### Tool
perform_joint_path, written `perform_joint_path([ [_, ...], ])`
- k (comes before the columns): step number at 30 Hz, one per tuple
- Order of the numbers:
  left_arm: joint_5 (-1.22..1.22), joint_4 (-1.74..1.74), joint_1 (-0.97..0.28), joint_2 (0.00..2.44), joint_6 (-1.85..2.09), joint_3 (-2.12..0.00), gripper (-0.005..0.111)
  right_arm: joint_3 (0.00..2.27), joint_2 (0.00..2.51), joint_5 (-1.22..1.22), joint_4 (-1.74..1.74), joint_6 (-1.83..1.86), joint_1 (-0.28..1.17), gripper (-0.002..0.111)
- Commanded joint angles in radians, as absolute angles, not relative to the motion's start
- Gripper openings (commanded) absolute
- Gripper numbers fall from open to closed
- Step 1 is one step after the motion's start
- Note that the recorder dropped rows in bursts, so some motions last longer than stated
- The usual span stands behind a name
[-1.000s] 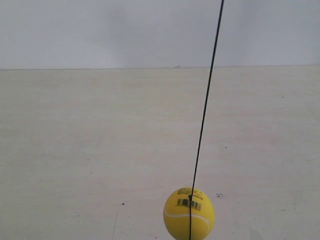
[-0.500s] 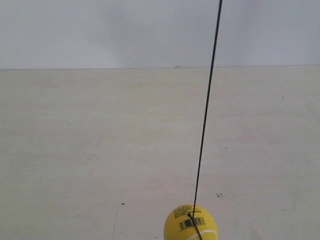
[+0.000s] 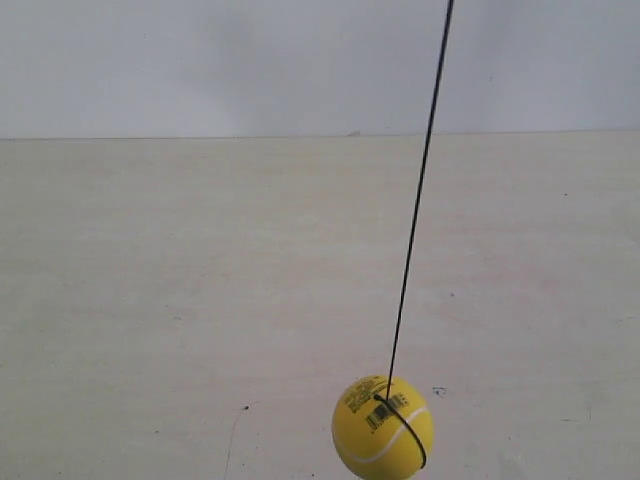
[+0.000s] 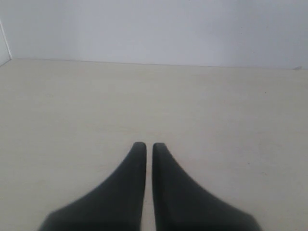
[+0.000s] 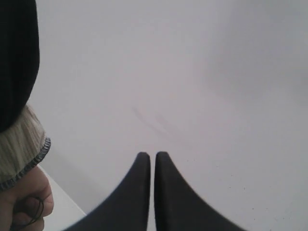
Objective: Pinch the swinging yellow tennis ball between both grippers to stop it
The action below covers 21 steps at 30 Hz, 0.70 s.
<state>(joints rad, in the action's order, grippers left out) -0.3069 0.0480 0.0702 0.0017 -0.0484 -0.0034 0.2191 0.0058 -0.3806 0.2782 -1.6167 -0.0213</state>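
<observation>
The yellow tennis ball (image 3: 382, 428) hangs low at the bottom of the exterior view on a thin black string (image 3: 420, 190). Its barcode label and white seam face the camera. No gripper shows in the exterior view. In the left wrist view my left gripper (image 4: 145, 146) is shut, with only a thin slit between its black tips, above the pale table (image 4: 231, 106). My right gripper (image 5: 150, 155) is likewise shut and points at a white wall (image 5: 192, 72). Neither wrist view shows the ball.
A person's hand (image 5: 26, 202) with a light sleeve cuff (image 5: 21, 144) holds a dark string at the edge of the right wrist view. The pale tabletop (image 3: 200, 280) meets a white wall (image 3: 200, 60) behind.
The ball dipped lower half a second ago and has risen again, now slightly further right than a second ago and rotated, with the string looped across its face.
</observation>
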Motion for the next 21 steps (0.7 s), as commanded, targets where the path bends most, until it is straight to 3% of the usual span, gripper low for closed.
perform_joint_path([
  [1, -0.307, 0.049, 0.066, 0.0, -0.043, 0.0, 0.005, 0.222, 0.0, -0.384, 0.282, -1.614, -0.042, 0.0],
  [17, -0.307, 0.049, 0.066, 0.0, -0.043, 0.0, 0.005, 0.222, 0.0, -0.362, 0.295, -1.531, -0.04, 0.0],
  [21, -0.307, 0.049, 0.066, 0.0, -0.043, 0.0, 0.005, 0.222, 0.0, -0.34, 0.498, -1.438, -0.04, 0.0],
])
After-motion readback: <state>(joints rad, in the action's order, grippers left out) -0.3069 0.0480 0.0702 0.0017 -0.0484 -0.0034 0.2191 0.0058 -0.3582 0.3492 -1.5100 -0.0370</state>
